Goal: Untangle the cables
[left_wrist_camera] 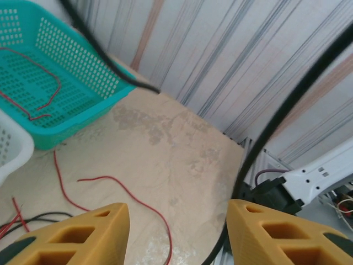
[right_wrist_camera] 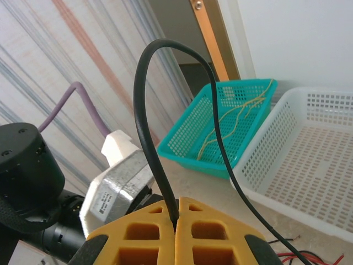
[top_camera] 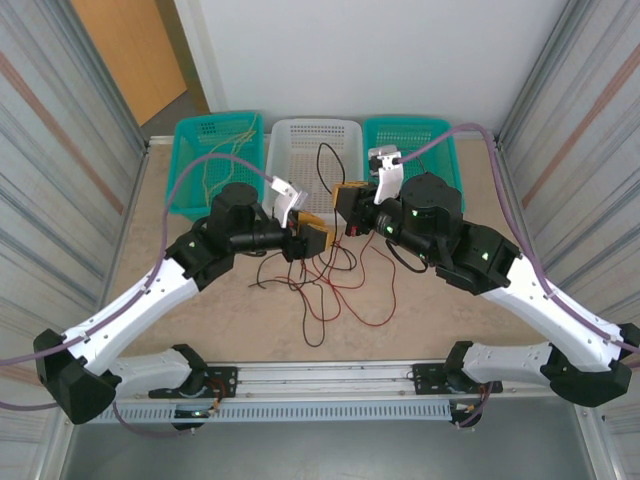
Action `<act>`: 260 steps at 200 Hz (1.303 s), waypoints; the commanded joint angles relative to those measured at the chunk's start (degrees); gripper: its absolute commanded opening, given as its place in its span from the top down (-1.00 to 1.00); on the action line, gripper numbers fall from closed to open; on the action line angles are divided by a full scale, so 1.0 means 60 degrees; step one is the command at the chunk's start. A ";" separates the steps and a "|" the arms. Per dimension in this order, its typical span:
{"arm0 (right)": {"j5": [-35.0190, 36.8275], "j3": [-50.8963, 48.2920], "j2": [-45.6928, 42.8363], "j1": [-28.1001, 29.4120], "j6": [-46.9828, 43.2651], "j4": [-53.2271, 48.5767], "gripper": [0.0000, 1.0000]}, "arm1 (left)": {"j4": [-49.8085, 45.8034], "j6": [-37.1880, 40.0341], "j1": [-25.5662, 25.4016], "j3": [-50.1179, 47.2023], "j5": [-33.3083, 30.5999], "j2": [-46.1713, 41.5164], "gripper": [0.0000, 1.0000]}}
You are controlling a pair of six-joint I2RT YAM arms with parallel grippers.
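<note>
Cables (top_camera: 325, 285) lay in a red and black heap in the middle of the table (top_camera: 240, 335). One black cable (right_wrist_camera: 142, 110) was pinched tight in the right claw (right_wrist_camera: 176, 215). The left claw (left_wrist_camera: 179, 221) stood apart. Pulling slowly looked the best way to slip loops free.

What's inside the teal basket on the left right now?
Thin yellow cables lie loose on the floor of the left teal basket. The left arm covers its near right corner, so anything lying there cannot be seen.
</note>
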 commanded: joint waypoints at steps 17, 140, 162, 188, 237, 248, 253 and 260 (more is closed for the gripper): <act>-0.0049 0.0205 -0.0047 -0.0118 0.0055 0.0295 1.00 | 0.0951 -0.0402 -0.0075 -0.0152 0.0648 -0.0324 -0.04; 0.0006 -0.0867 -0.0500 -0.0303 0.0560 0.0401 0.48 | 0.2110 -0.1066 -0.0075 -0.0276 -0.0119 0.0248 1.00; 0.0319 -0.1456 -0.0547 -0.0353 0.0743 0.0123 -0.52 | 0.1799 -0.1148 0.0095 -0.0175 -0.0877 0.0155 1.00; -0.0228 -0.2858 -0.0630 -0.0358 0.1309 0.0207 -0.54 | 0.1670 -0.2461 0.1146 0.0056 -0.0616 0.0162 1.00; -0.1808 -0.4962 0.0363 0.0038 0.1481 0.1476 -0.44 | 0.1565 -0.3532 0.1555 0.0605 -0.0598 0.0081 1.00; -0.1861 -0.4964 0.0921 0.0040 0.1426 0.1625 -0.46 | 0.1835 -0.3988 0.1655 0.0622 -0.0413 0.0098 1.00; -0.1876 -0.4919 0.1201 0.0041 0.1419 0.1668 -0.46 | 0.1965 -0.4158 0.1667 0.0624 -0.0336 0.0096 1.00; -0.1940 -0.4870 0.1528 0.0027 0.1384 0.1794 -0.47 | 0.2059 -0.4306 0.1681 0.0672 -0.0293 0.0096 1.00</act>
